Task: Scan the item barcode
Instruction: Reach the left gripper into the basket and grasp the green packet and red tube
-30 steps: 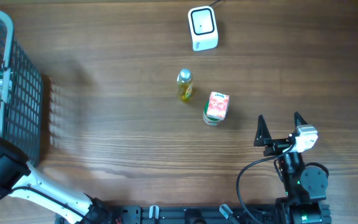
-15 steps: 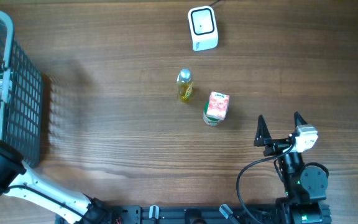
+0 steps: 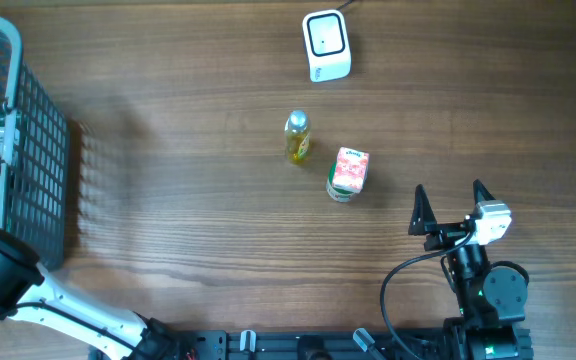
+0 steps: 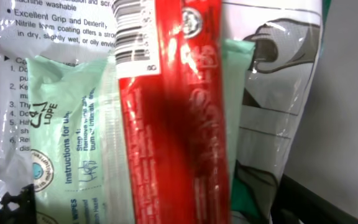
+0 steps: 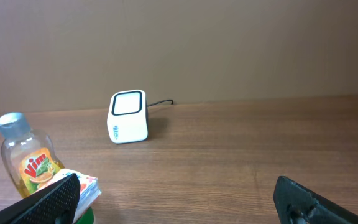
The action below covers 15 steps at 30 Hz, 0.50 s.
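wooden tabletop: scanner at far edge. left gripper in basket over red packet; cannot tell if clenched. right gripper spread, idle. pinch red packet by long edges, leave barcode uncovered, lift clear of wipes packet.

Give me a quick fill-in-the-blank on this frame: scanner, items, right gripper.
1. The right gripper is ___ and holds nothing.
2. Nearer than the scanner and left of the carton stands a ___ bottle.
3. The long packet in the middle of the left wrist view is ___.
4. The basket stands at the ___ edge of the overhead view.

Missing words: open; yellow; red; left.
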Tool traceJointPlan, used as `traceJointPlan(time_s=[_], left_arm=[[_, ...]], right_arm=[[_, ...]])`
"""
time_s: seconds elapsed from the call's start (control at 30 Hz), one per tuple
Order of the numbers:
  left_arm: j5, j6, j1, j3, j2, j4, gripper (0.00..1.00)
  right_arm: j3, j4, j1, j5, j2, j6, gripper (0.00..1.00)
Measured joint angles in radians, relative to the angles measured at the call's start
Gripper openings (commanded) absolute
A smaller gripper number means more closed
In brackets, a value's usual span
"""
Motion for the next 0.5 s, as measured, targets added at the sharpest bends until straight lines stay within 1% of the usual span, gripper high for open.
traceJointPlan(time_s=[0.03,0.07,0.1,0.13,0.17,0.27,0.37,0.5], left_arm=[[0.002,0.000,0.000,-0.001,0.000,0.002,0.75],[0.003,0.000,0.000,-0.002,0.000,0.003,0.69],[0.004,-0.001,0.000,-0.002,0.000,0.003,0.52],[0.005,0.002,0.000,-0.003,0.000,0.006,0.18],[0.007,-0.001,0.000,-0.005,0.000,0.006,0.04],[0.007,0.002,-0.002,-0.006,-0.010,0.006,0.04],[0.003,-0.023,-0.002,-0.006,-0.011,0.017,0.04],[0.004,-0.114,-0.003,-0.020,-0.020,0.053,0.04]], right_arm=[[0.000,0.000,0.000,0.000,0.000,0.000,0.99],[0.000,0.000,0.000,0.000,0.000,0.000,1.00],[0.000,0.000,0.000,0.000,0.000,0.000,1.00],[0.000,0.000,0.000,0.000,0.000,0.000,1.00],[0.000,0.000,0.000,0.000,0.000,0.000,1.00],[0.000,0.000,0.000,0.000,0.000,0.000,1.00],[0.000,0.000,0.000,0.000,0.000,0.000,1.00],[0.000,0.000,0.000,0.000,0.000,0.000,1.00]])
